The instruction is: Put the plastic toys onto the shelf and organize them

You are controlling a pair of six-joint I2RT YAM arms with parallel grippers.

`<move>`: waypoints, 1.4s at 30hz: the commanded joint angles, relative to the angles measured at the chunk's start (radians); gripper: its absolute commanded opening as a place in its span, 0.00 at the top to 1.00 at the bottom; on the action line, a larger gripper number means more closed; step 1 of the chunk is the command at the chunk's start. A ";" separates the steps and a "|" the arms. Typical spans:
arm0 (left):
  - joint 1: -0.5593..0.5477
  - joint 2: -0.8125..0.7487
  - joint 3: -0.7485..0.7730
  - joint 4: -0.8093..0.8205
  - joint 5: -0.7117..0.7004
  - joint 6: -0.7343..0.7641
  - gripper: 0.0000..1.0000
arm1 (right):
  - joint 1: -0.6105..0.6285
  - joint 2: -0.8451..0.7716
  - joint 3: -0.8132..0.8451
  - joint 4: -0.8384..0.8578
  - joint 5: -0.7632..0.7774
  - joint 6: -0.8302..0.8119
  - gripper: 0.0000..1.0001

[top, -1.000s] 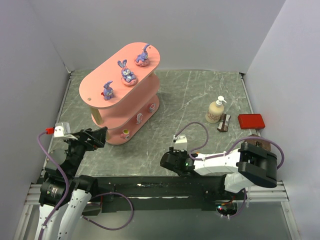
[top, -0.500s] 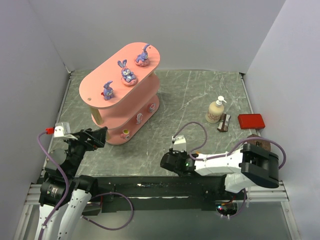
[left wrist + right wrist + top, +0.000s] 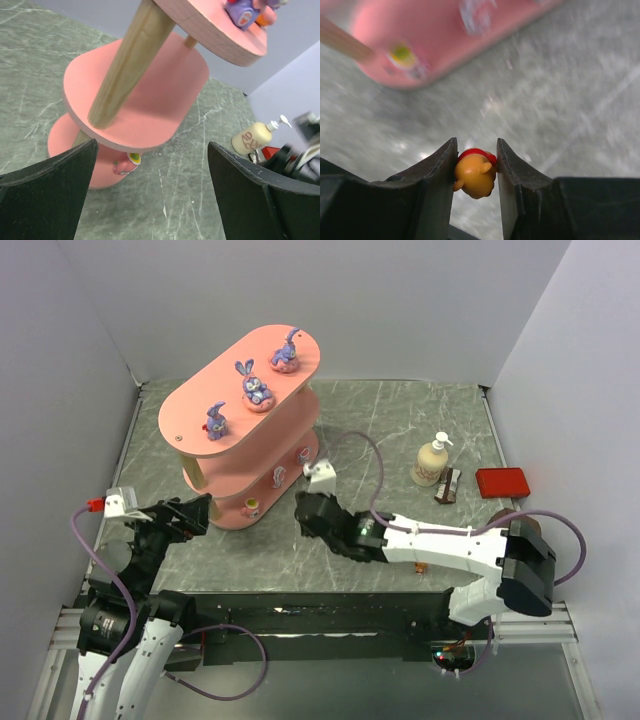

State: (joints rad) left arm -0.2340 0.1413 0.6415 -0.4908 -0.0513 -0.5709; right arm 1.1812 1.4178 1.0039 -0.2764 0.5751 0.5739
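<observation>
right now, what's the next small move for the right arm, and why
Probably ease the right gripper forward toward the shelf: it is shut on a small orange toy and hangs over the table, short of the shelf.

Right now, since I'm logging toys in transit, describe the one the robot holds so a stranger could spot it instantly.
Find the tall salmon-pink three-tier shelf; just right of its base is the right gripper. Pinched between its black fingers is a tiny orange plastic figurine with a red cap, unlike the purple bunnies on the top board.
</observation>
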 commanded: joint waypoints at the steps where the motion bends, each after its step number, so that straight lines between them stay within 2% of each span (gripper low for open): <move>1: 0.005 -0.019 0.015 -0.015 -0.073 -0.035 0.03 | -0.046 0.078 0.183 0.032 -0.060 -0.114 0.78; 7: 0.005 -0.048 0.023 -0.037 -0.153 -0.060 0.04 | -0.057 0.194 0.366 0.080 -0.107 -0.184 0.78; 14: 0.005 -0.063 0.021 -0.038 -0.160 -0.060 0.04 | -0.058 0.302 0.521 0.121 -0.149 -0.256 0.78; 22: 0.005 -0.062 0.021 -0.034 -0.153 -0.057 0.04 | -0.057 0.354 0.539 0.190 -0.155 -0.295 0.78; 42: 0.005 -0.060 0.021 -0.034 -0.148 -0.053 0.04 | -0.038 0.472 0.582 0.244 -0.040 -0.293 0.76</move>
State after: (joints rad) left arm -0.2340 0.0872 0.6418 -0.5434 -0.1997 -0.6182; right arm 1.1332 1.8549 1.5532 -0.0475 0.4900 0.2901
